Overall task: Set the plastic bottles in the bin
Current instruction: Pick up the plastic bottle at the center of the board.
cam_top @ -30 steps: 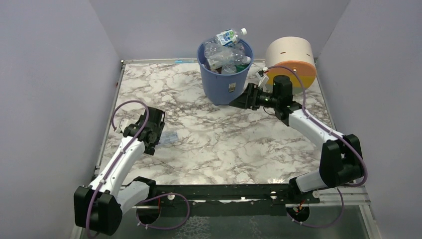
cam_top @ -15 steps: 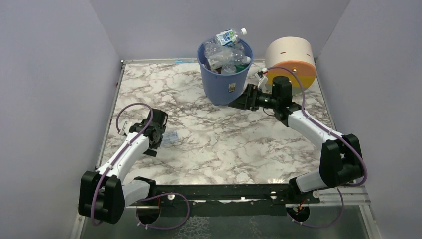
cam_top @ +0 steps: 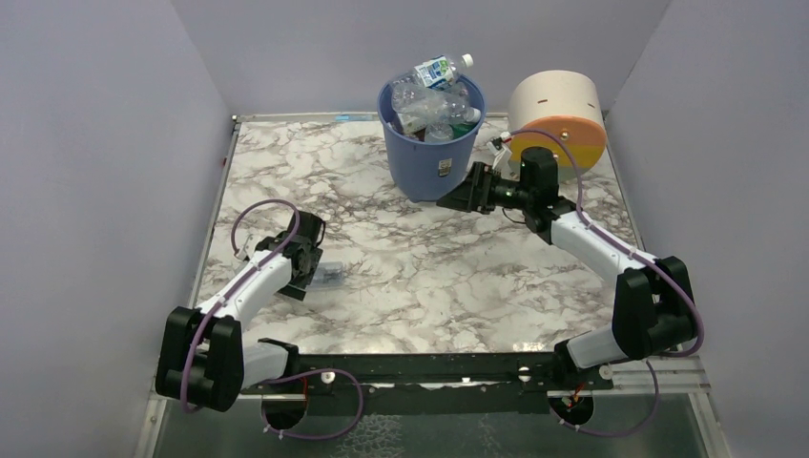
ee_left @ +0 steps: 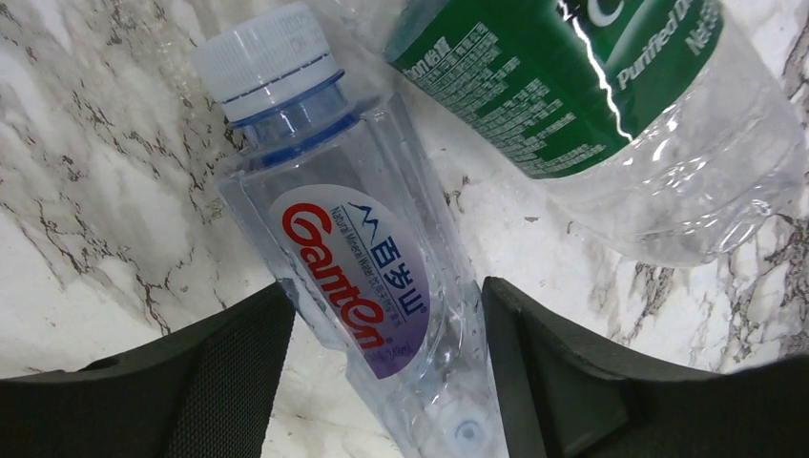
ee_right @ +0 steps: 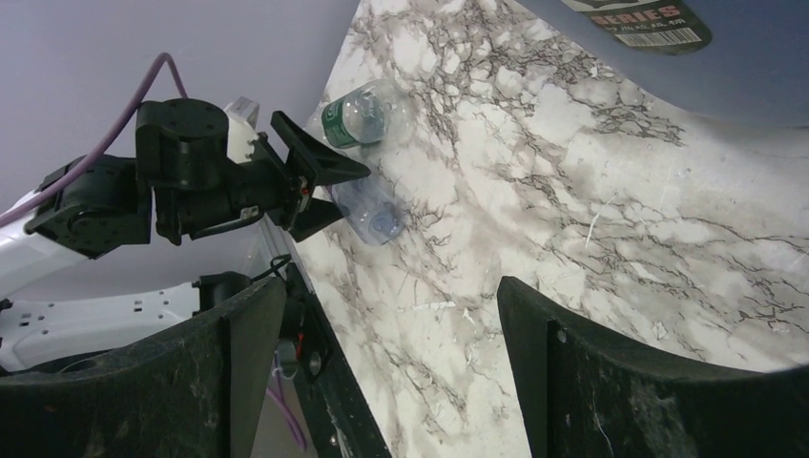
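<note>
**Two bottles down, a bin already heaped**

The left tool [ee_left: 386, 305] stands with its jaws apart, one on each side of a Ganten bottle [ee_left: 358, 277] lying on the marble-patterned surface [cam_top: 429, 277], and it is not visibly squeezing yet. The bottle is clear, thin-walled and faceted, with a ribbed white cap and a glossy oval label. Walls that slick could let it squirt out sideways, or crumple if pinched hard. A rounder green-labelled bottle [ee_left: 572, 86] lies just beside it (perhaps touching near the neck), so a skewed lift may set that one rolling.

The blue bin [cam_top: 434, 157] is smooth, tapering plastic. It stands well away at the far side, next to a cream drum [cam_top: 556, 110]. Its load rises above the rim, and one bottle [cam_top: 441, 70] is perched across the top. Another drop could knock that one off.

The right tool [cam_top: 458, 197] hangs wide and empty just beside the bin's wall, where a stray nudge might tip it
</note>
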`<action>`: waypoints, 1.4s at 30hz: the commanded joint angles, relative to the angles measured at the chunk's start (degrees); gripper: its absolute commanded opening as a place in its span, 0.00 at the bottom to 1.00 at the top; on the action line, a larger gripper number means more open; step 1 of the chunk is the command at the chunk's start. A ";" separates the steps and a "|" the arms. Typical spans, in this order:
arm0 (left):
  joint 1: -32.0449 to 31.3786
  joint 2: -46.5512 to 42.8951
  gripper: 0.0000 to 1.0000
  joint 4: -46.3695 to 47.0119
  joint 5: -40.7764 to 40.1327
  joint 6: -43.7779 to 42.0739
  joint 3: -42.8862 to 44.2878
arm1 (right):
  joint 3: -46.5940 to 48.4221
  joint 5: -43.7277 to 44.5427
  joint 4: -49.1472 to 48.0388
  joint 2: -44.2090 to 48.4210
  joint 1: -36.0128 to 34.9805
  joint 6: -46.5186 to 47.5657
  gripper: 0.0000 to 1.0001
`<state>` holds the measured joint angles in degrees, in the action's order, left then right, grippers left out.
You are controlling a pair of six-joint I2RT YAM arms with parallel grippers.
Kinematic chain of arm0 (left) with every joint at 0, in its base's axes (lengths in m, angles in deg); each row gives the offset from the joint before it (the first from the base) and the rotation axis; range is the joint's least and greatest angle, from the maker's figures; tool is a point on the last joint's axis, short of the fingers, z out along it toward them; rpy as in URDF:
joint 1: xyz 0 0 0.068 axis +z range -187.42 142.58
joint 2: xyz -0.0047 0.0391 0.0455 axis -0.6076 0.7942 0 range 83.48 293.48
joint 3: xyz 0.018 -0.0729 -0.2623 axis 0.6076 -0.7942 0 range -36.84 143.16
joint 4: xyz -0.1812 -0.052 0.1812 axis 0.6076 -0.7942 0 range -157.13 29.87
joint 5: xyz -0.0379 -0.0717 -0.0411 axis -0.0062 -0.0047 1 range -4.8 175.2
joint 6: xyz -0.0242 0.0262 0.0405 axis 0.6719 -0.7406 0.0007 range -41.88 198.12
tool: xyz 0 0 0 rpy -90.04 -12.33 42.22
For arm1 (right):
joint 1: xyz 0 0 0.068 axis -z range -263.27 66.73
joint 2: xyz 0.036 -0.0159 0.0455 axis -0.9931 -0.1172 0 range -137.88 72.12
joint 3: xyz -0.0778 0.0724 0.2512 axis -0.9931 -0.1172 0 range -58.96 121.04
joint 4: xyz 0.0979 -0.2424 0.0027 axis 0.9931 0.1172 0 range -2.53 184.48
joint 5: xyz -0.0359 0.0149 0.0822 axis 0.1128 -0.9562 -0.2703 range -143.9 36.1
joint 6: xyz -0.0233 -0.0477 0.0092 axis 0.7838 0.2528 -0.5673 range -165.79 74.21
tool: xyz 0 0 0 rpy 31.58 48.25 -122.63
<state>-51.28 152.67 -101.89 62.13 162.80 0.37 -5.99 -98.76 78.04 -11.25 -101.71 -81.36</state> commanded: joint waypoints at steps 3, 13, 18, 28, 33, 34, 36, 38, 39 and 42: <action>-0.58 0.57 0.71 1.95 3.25 -2.62 -0.63 | -0.81 -1.59 -1.56 -0.21 -0.52 -0.20 0.85; -4.17 -1.41 0.54 3.16 7.43 -4.39 0.40 | -1.37 -1.54 -1.73 -0.10 -0.86 -0.30 0.85; -7.04 -2.66 0.50 3.75 8.35 -3.95 1.92 | -2.06 -1.92 -1.87 -0.03 -1.11 -0.54 0.85; -12.73 -3.00 0.50 4.61 9.66 -0.93 6.88 | -3.60 -2.35 -2.36 1.02 -1.33 -1.24 0.85; -12.94 -3.07 0.50 5.91 11.82 1.07 9.72 | -2.86 1.49 0.19 3.43 -2.58 1.08 0.85; -12.94 -2.74 0.50 6.36 12.25 1.54 10.48 | -2.05 4.34 1.85 4.07 -3.53 2.51 0.85; -12.94 -1.46 0.50 6.58 13.13 2.31 12.48 | -0.59 7.45 4.27 4.76 -5.36 4.75 0.85; -12.94 0.71 0.51 6.99 14.28 2.65 14.44 | 0.15 8.06 4.80 4.89 -6.40 5.26 0.85; -12.94 1.78 0.51 7.03 15.09 2.99 15.38 | 0.27 8.28 4.73 4.95 -6.83 5.06 0.85; -12.94 4.66 0.52 8.34 18.54 4.72 17.01 | 0.04 9.40 3.87 5.90 -8.26 4.72 0.85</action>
<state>-64.07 153.93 -96.18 74.98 164.53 14.58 -7.30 -93.34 80.95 -7.41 -108.57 -78.30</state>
